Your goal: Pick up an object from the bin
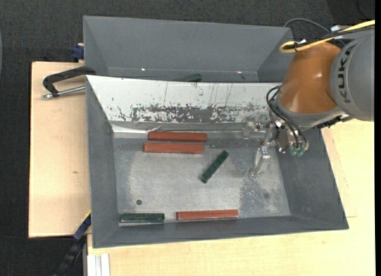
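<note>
One arm [312, 84] slants into the bin [98, 168] from the right, claw [260, 165] (grip unreadable) pointing down.

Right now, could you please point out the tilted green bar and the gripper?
tilted green bar [214, 166], camera view, its middle.
gripper [260, 165], camera view, its tip.

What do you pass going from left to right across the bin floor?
Green bar in the front corner → red bar along the front → end effector. The other bars overlap these, so they're skipped.
</note>
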Controlling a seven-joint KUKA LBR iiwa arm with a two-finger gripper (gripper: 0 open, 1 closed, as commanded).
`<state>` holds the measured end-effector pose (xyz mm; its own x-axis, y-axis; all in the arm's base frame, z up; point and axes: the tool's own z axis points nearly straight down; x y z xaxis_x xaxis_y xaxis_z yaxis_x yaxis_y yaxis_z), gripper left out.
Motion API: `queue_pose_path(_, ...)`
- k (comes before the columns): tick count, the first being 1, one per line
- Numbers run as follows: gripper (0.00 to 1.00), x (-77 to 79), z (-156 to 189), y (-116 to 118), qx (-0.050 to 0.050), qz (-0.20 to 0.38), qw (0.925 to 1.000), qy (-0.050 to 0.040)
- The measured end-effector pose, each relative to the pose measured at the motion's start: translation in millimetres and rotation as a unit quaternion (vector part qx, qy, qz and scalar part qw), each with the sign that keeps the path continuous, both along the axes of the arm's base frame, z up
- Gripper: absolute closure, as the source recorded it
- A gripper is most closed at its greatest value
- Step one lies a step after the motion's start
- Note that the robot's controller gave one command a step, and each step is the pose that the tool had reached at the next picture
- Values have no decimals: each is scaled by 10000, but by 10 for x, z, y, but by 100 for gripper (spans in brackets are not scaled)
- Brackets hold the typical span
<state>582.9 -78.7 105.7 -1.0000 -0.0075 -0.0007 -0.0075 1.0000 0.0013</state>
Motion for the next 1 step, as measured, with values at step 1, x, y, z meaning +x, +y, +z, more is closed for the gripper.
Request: queue_pose_path(1,0,-107,-115,171,3,-107,9999,3)
